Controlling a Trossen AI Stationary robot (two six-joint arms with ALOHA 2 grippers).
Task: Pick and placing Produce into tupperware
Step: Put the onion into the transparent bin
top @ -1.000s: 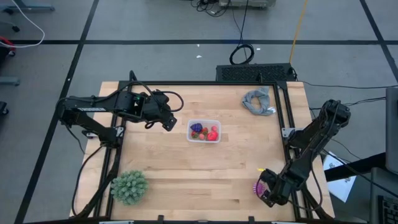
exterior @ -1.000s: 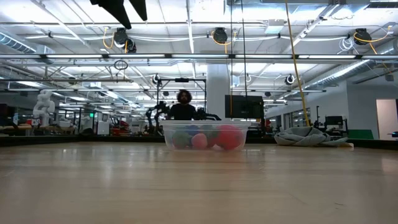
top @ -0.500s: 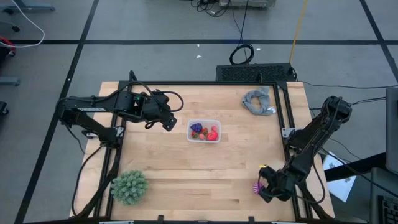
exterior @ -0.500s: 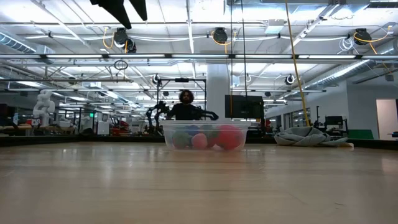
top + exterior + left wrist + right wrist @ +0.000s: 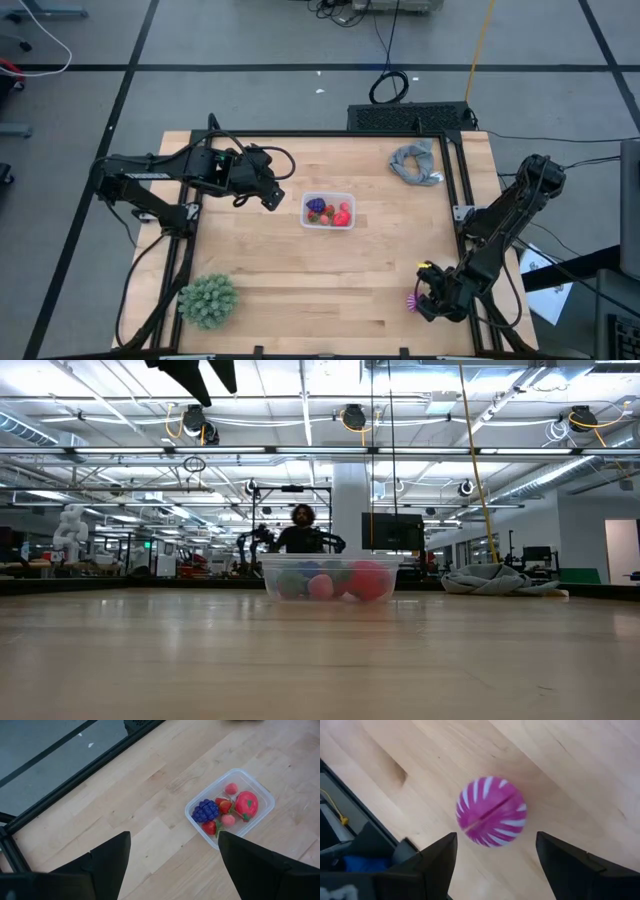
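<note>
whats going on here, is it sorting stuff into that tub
Yes, toy produce is going into the clear tupperware mid-table, which already holds several red, pink and purple fruits. The right gripper hovers open over the last piece, a magenta striped ball lying on the wood at the table's near right corner, not yet gripped. The left gripper waits open beside the tub. A large green spiky ball and a grey cloth sit untouched.

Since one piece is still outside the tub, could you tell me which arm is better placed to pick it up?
The right. Its open gripper hovers at the magenta ball, fingers either side. The left gripper waits beside the tupperware, far away.
</note>
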